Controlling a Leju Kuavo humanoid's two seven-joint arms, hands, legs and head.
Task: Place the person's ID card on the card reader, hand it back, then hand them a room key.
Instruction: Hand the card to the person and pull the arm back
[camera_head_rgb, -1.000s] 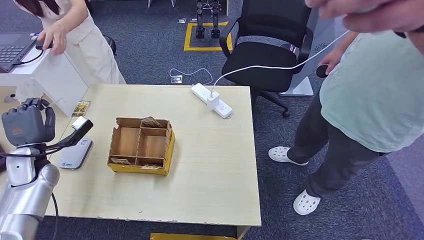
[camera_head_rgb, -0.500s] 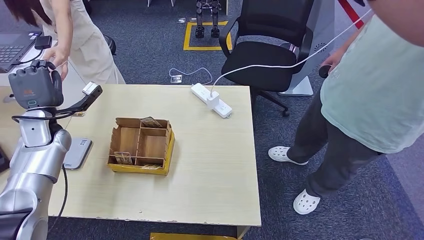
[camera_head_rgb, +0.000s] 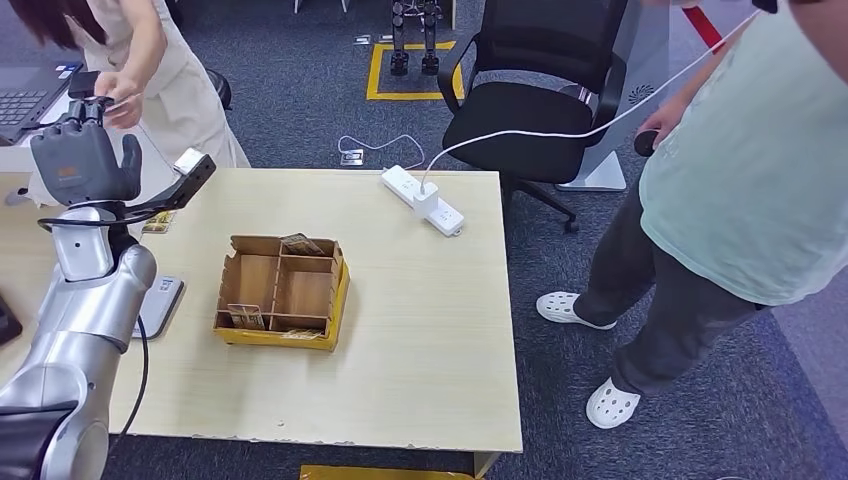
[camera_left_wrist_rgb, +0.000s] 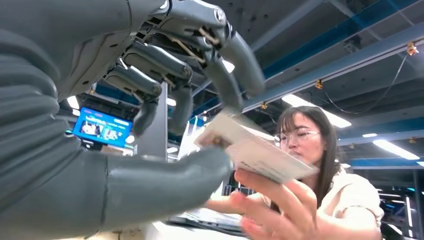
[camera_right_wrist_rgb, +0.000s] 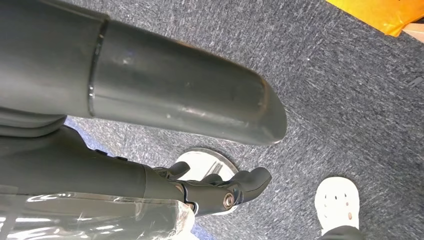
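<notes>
Fingers of the left hand (camera_left_wrist_rgb: 165, 125) have opened to let go of the ID card (camera_left_wrist_rgb: 255, 150), raised beyond the table's (camera_head_rgb: 420, 330) far left corner, where a person's hand (camera_left_wrist_rgb: 272, 210) touches the card from the other side. In the head view the left hand (camera_head_rgb: 80, 165) is lifted toward that person (camera_head_rgb: 150, 60). On the table's left edge lies the card reader (camera_head_rgb: 160, 305), just beside the wooden organizer box (camera_head_rgb: 285, 290). The right hand (camera_right_wrist_rgb: 220, 192) hangs over the carpet with fingers curled in, holding nothing.
</notes>
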